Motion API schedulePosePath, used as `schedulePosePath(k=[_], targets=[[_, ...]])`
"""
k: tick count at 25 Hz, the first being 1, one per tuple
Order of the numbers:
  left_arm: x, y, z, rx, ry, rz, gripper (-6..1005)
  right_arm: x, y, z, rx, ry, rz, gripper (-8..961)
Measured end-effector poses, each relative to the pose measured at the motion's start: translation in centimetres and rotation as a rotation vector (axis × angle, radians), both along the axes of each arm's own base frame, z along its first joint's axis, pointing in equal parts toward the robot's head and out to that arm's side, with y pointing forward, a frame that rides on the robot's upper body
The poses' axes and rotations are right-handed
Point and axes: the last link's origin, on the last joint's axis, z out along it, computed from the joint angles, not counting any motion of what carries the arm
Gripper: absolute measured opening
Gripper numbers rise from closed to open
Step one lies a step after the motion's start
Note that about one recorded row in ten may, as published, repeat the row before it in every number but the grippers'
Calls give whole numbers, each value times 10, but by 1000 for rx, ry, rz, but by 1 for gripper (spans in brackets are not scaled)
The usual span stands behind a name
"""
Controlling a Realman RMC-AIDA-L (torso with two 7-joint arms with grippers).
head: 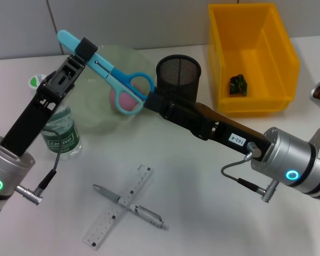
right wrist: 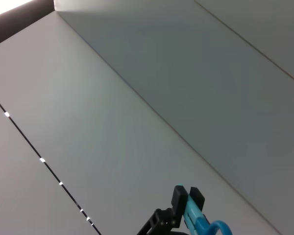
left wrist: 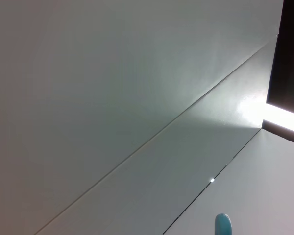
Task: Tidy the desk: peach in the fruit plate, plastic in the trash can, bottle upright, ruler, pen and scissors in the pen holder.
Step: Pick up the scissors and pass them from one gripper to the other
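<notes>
Head view is evenly lit and sharp, light from overhead. Soft short shadows fall on the desk (head: 202, 213) just beside the ruler (head: 119, 213) and pen (head: 130, 207). Mild glare shows on the right arm's metal cuff (head: 288, 154). The left wrist view is dim grey, with a blown-out bright strip (left wrist: 284, 117) at the panel edge. The right wrist view is similar, with small specular glints along a seam (right wrist: 41, 160).

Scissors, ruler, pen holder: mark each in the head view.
scissors (head: 108, 70), head view, blue blade cover.
ruler (head: 119, 207), head view, middle of the strip.
pen holder (head: 179, 80), head view, front mesh wall.
</notes>
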Motion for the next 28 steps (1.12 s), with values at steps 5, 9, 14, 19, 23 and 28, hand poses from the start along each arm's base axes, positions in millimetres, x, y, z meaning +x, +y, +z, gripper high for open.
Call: schedulePosePath(k=[5,9,14,19,23,28], targets=[[3,2,0,-4,-3,-8,103,-5,4,0,-13,6,9,632],[4,3,0,-10,-8,-8,103,-8,6,-1,-19,8,8,632],[5,4,-1,-13,-10,-7,103,-12,8,-2,-23,16,8,631],[6,4,-1,-19,-14,-7,103,-13,9,-2,-23,17,8,631],[7,5,-2,-21,-12,-10,103,-16,11,-3,-24,14,15,631],[7,4,-3,-24,-16,-8,103,-18,12,-3,-22,16,19,630]])
